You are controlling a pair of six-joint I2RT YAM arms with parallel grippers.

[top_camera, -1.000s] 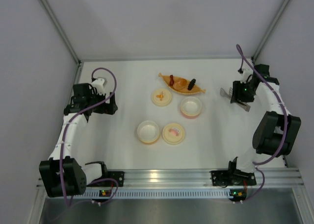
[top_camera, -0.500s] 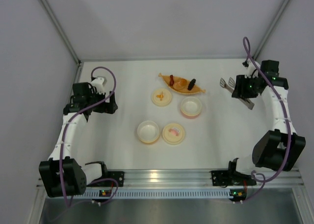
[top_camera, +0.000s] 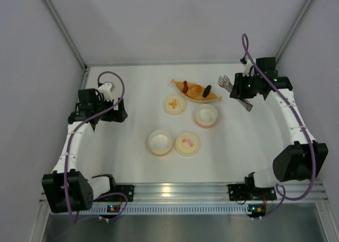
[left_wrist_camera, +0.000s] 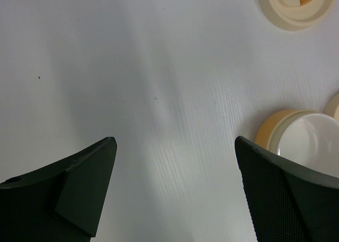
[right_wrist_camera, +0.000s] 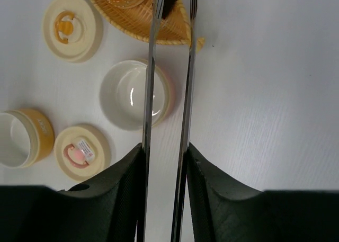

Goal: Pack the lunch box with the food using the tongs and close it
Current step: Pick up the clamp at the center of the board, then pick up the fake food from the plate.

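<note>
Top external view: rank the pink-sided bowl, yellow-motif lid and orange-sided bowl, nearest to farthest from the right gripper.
From the right gripper, shut on the tongs:
1. Pink-sided bowl, right of centre.
2. Yellow-motif lid, centre.
3. Orange-sided bowl, left, toward the arm bases.

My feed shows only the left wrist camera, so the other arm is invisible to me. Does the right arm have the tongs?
Observer: Yes. The right gripper is shut on the tongs, with both thin arms running out between its fingers.
Operator: Where do they point?
Observer: Toward the right end of the boat-shaped dish, where the black ridged piece lies.
</note>
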